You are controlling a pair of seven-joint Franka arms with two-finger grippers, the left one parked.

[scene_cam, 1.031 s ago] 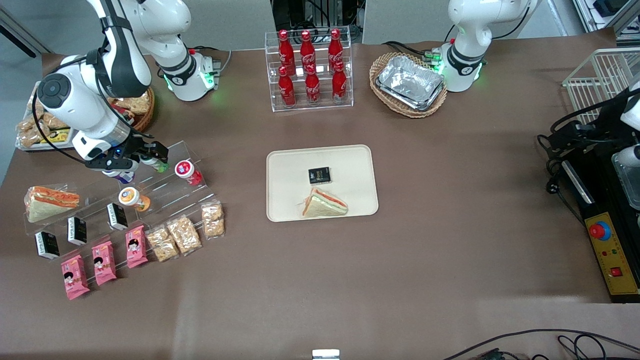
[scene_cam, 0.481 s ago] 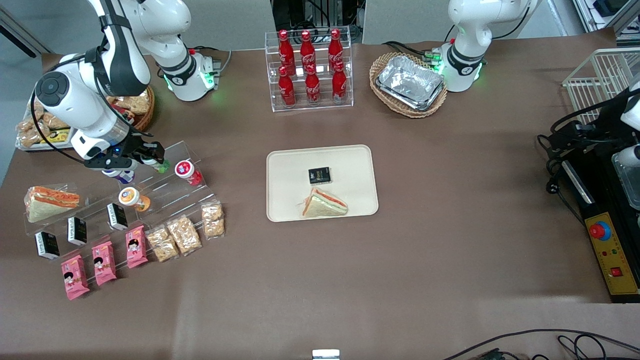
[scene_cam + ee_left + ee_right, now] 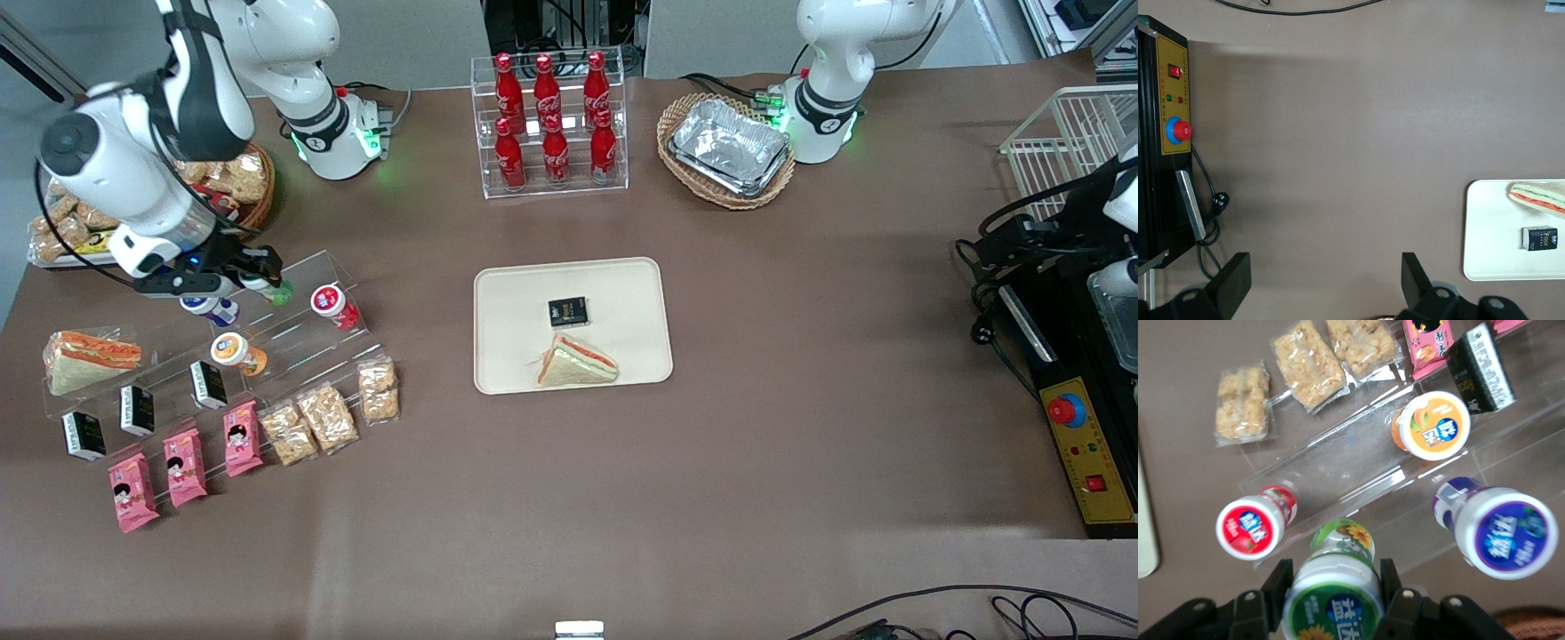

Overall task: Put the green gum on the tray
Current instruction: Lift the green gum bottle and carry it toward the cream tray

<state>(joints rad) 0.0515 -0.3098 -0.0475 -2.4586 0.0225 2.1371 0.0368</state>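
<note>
Black fingers of the gripper (image 3: 1333, 587) clamp the green gum (image 3: 1335, 580) by its sides, above the clear stepped rack (image 3: 293, 333) at the working arm's end of the table. Just beside it stand the red-bodied bottle (image 3: 1255, 522), purple bottle (image 3: 1498, 527) and orange-bodied bottle (image 3: 1431, 427). Well apart, mid-table, lies the tray (image 3: 516, 356), carrying a sandwich (image 3: 576, 363) and a small black box (image 3: 567, 311).

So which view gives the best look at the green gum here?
The right wrist view: the green gum is at its bottom middle, lid toward the camera, the gripper shut on it. The front view shows only a small green tip by the gripper. The left wrist view misses it.
</note>
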